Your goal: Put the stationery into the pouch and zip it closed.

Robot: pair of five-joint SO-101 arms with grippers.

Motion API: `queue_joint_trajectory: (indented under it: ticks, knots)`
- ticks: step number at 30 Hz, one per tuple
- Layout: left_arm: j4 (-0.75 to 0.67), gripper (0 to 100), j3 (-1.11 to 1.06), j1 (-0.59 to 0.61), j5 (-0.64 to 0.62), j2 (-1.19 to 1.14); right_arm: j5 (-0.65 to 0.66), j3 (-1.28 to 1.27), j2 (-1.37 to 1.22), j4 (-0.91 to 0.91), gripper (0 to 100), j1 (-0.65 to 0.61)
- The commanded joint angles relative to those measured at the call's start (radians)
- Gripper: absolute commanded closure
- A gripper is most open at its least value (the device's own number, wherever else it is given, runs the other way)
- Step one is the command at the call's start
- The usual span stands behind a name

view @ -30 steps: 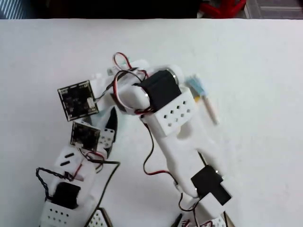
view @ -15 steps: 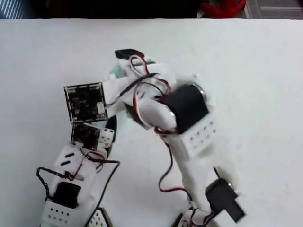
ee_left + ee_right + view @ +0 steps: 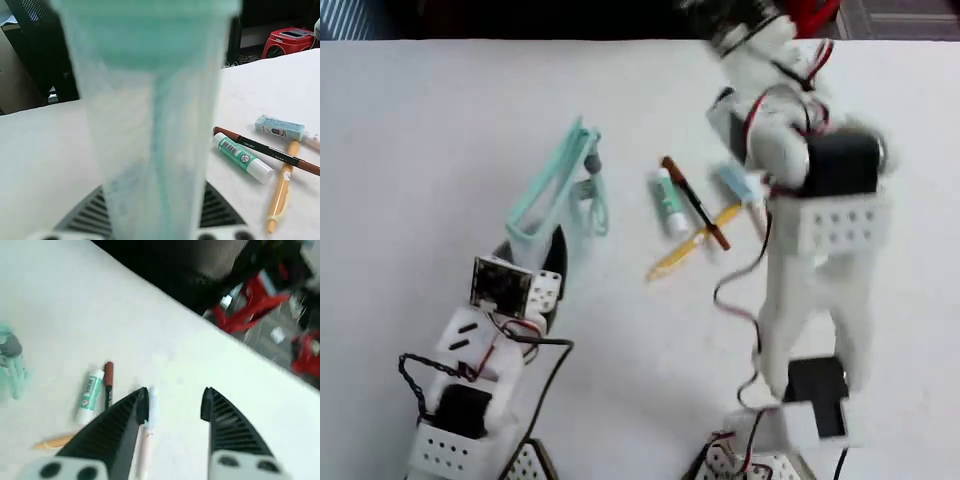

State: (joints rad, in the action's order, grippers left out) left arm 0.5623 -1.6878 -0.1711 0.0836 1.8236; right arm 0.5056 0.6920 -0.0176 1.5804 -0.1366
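Pouch [image 3: 555, 190] clamped in left tool [image 3: 542, 246]; right tool [image 3: 175, 392] gapes, unladen.

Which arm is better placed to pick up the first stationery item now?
Right. The right gripper hangs open close to the green-and-white glue stick and brown pen; the left gripper is shut on the translucent teal pouch.

- pouch [image 3: 555, 190]: translucent mint green; grey zip pull.
- glue stick [image 3: 668, 203]: green body, white cap, barcode stripes.
- pen [image 3: 695, 203]: brown and black.
- pencil [image 3: 692, 243]: yellow-orange.
- eraser [image 3: 736, 183]: pale blue sleeve.
- counter [image 3: 440, 120]: plain white.
- right arm [image 3: 815, 280]: white shell, black motors, red and black wires.
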Motion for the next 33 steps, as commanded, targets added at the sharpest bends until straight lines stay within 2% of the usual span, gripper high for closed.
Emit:
queue_joint_trajectory:
  ticks: [1,6,9,15,25,31,33]
  knots:
    - [-0.031,94,-0.003,0.012,0.005,0.001,-0.043,0.005,-0.113,-0.008,83.2,0.033]
    - [-0.031,94,-0.003,0.012,0.005,0.001,-0.038,0.009,-0.271,-0.047,82.9,0.044]
    - [-0.028,94,-0.003,0.012,0.005,0.001,0.028,0.011,-0.381,-0.094,82.7,0.045]
    - [-0.025,94,-0.003,0.012,0.005,0.001,0.060,0.061,-0.539,-0.130,70.7,0.071]
    - [-0.025,94,-0.003,0.012,0.005,-0.001,0.063,0.371,-0.865,-0.134,72.2,0.079]
    - [-0.025,94,-0.003,0.012,0.005,-0.001,0.063,0.582,-0.997,-0.010,76.2,0.054]
    - [-0.025,94,-0.003,0.012,0.005,-0.001,0.106,0.617,-1.029,-0.001,77.7,0.064]
